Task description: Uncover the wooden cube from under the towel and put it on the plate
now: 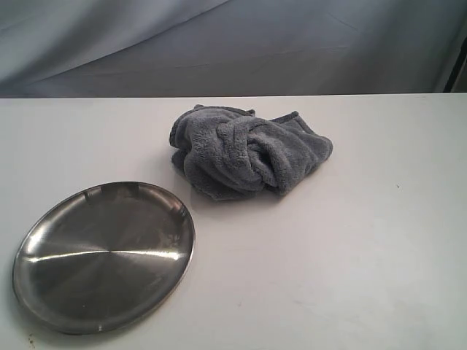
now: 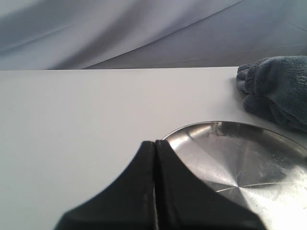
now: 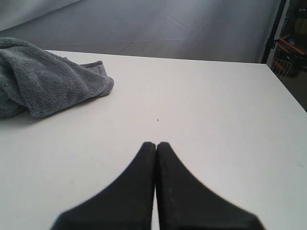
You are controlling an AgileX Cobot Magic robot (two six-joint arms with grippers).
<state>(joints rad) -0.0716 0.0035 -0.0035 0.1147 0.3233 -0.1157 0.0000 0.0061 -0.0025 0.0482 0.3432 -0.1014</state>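
A fluffy dark-grey towel (image 1: 248, 149) lies bunched in a heap at the middle back of the white table; it also shows in the left wrist view (image 2: 280, 91) and the right wrist view (image 3: 45, 81). The wooden cube is hidden; no part of it shows. The shiny steel plate (image 1: 44, 240) rests at the front left, holding nothing. Neither arm appears in the exterior view. My left gripper (image 2: 155, 143) is shut with nothing in it, hovering just short of the plate's rim (image 2: 192, 130). My right gripper (image 3: 156, 143) is shut too, over bare table to the towel's right.
The white table (image 1: 365, 240) runs back to a grey draped backdrop (image 1: 241, 44). A dark stand and a wire rack (image 3: 288, 60) stand beyond the table's right edge.
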